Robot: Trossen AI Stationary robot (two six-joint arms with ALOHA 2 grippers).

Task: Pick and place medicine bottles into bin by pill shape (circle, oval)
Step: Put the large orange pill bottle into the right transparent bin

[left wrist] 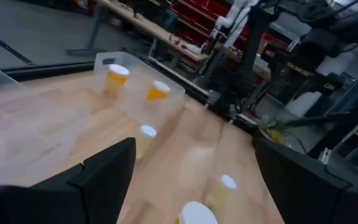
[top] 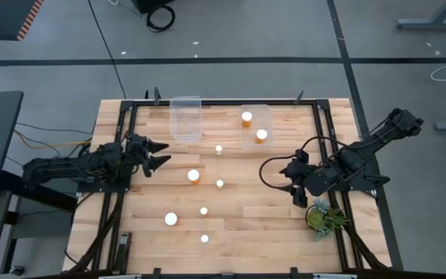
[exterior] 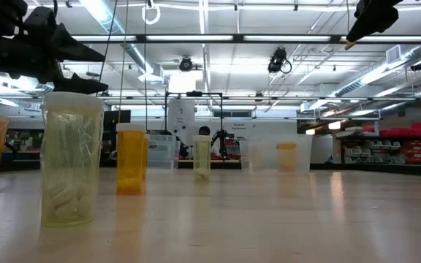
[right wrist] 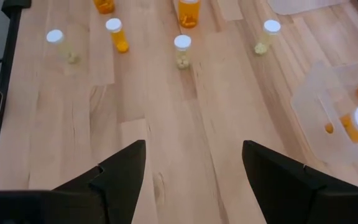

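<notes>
Amber medicine bottles [top: 193, 176]: six stood on table [top: 269, 225], two in right bin [top: 255, 124]; left bin [top: 185, 118] empty. My left gripper [top: 158, 153] and right gripper [top: 296, 186] were spread, gripping nothing.

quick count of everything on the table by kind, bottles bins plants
pill bottles: 8 (6 standing loose on the table, 2 inside the right bin)
clear bins: 2 (left one holds nothing, right one)
potted plant: 1
total: 11
</notes>
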